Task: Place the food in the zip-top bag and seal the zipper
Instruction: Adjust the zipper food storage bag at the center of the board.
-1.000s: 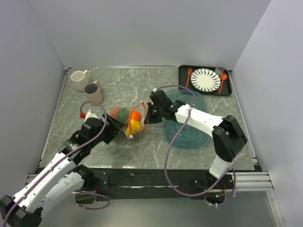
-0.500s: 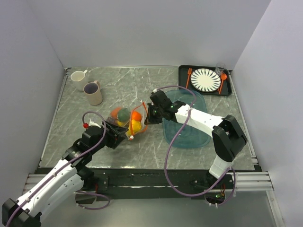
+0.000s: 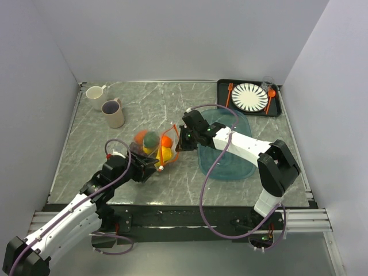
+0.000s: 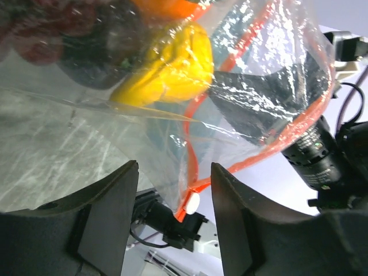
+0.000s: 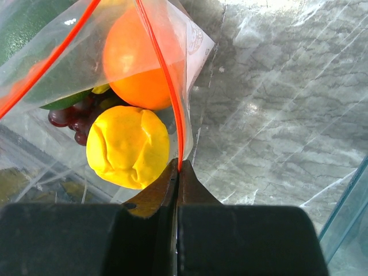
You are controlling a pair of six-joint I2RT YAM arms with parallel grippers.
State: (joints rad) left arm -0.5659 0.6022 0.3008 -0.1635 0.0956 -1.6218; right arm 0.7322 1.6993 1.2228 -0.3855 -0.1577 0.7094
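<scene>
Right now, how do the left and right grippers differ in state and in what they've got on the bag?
The right gripper has its jaws shut, pinching the zipper at the mouth of the bag; the left gripper has its jaws apart, the white slider end between them, unclamped. The right gripper reaches in across the teal tray; the left gripper comes from the near left. Shared: both are at the same orange-red strip.

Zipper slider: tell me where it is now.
Left wrist view, low centre: the white slider hangs at the zipper's lower end, in the gap between the left fingers.
</scene>
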